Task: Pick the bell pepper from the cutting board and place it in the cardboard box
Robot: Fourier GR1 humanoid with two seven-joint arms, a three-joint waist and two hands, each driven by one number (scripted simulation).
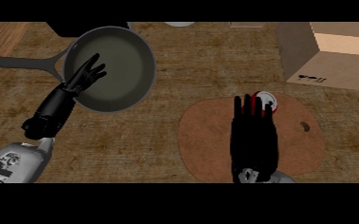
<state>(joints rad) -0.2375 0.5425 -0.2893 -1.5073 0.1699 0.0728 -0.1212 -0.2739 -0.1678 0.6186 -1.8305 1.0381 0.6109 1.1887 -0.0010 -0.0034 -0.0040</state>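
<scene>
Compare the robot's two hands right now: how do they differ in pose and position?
The left hand hangs over the grey pan with fingers straight and spread, holding nothing; the right hand is over the brown cutting board, fingers pointing at the red and white bell pepper. The left forearm slants; the right runs straight up the view. Both are black.

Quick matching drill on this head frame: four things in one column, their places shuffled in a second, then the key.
Things:
1. pan
2. cardboard box
3. bell pepper
4. left hand

Places:
A. on the cutting board, at the right hand's fingertips
B. over the pan
C. far right of the counter
D. left of the counter, handle pointing left

Pairs: 1-D, 2-C, 3-A, 4-B
</scene>
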